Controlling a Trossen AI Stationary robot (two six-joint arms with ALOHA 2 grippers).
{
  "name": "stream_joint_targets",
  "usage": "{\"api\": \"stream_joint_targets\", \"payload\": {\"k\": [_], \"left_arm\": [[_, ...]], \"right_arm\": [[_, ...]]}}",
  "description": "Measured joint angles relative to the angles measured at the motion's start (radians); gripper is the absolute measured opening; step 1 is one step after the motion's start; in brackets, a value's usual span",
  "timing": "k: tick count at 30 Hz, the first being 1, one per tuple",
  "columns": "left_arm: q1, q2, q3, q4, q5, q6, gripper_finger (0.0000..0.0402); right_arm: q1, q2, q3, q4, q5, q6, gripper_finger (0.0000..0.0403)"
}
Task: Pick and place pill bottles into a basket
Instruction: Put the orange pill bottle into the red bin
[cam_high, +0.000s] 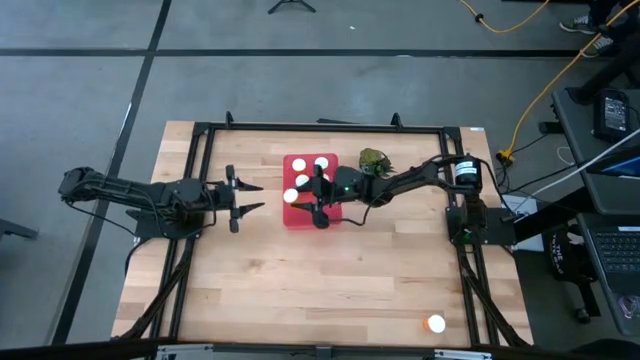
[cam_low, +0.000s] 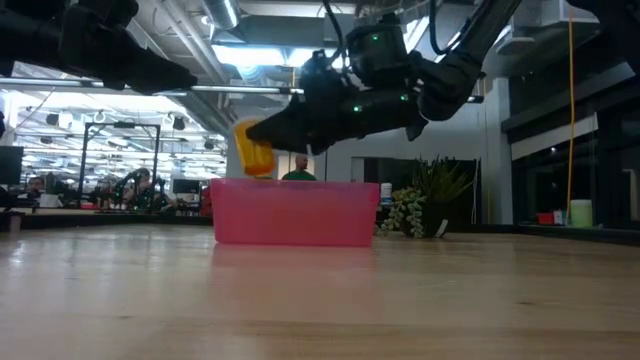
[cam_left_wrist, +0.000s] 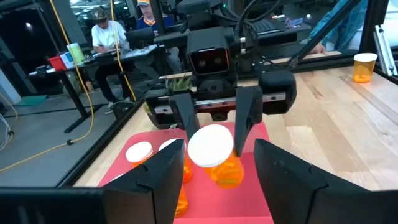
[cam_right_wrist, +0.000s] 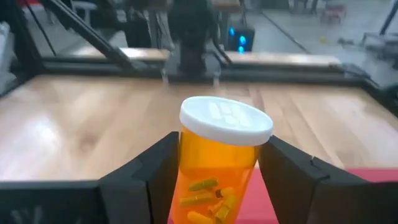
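My right gripper (cam_high: 300, 195) is over the red-pink basket (cam_high: 295, 218), shut on an orange pill bottle with a white cap (cam_right_wrist: 225, 121). In the low view the bottle (cam_low: 255, 150) hangs just above the basket's rim (cam_low: 295, 186). Four more white-capped bottles (cam_high: 302, 180) stand inside the basket, and two of their caps show in the left wrist view (cam_left_wrist: 138, 151). My left gripper (cam_high: 258, 196) is open and empty just left of the basket, pointing at it. One bottle (cam_high: 435, 323) stands on the table near the front right edge. My right gripper pinches the bottle's orange body (cam_right_wrist: 186, 168) between its two fingers, just below the cap. The fingers (cam_left_wrist: 245, 121) reach in from the table's right, slanting a little downward. The bottle stands cap up, slightly tilted, lifted clear above the basket floor.
A small green plant (cam_high: 375, 160) stands right behind the basket's far right corner, under the right arm. A black frame (cam_high: 200, 130) runs around the table. People sit at desks beyond the table (cam_left_wrist: 109, 34).
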Motion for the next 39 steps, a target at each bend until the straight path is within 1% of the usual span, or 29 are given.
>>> {"api": "stream_joint_targets", "payload": {"k": [8, 13, 15, 18, 21, 30, 35, 39], "left_arm": [[0.0, 0.0, 0.0, -0.001, 0.0, 0.002, 0.0188], [0.0, 0.0, 0.0, -0.001, 0.001, 0.01, 0.0188], [0.0, 0.0, 0.0, -0.001, 0.001, 0.01, 0.0188], [0.0, 0.0, 0.0, -0.001, 0.001, 0.01, 0.0188], [0.0, 0.0, 0.0, -0.001, 0.001, 0.01, 0.0188], [0.0, 0.0, 0.0, 0.0, 0.002, 0.009, 0.0188], [0.0, 0.0, 0.0, 0.0, 0.002, 0.009, 0.0188], [0.0, 0.0, 0.0, 0.0, 0.002, 0.004, 0.0188]], "right_arm": [[0.001, 0.0, -0.022, -0.019, 0.08, 0.025, 0.0204], [0.022, 0.0, -0.047, 0.045, 0.128, 0.022, 0.0204], [0.033, 0.0, -0.048, 0.042, 0.152, 0.016, 0.0204], [0.044, 0.0, -0.048, 0.041, 0.159, -0.002, 0.0204], [0.05, 0.0, -0.048, 0.029, 0.204, -0.001, 0.0204], [0.077, 0.0, -0.049, 0.003, 0.285, 0.009, 0.0204], [0.088, 0.047, -0.049, 0.038, 0.341, 0.02, 0.0204], [0.088, 0.088, -0.048, 0.121, 0.345, 0.026, 0.0204]]}}
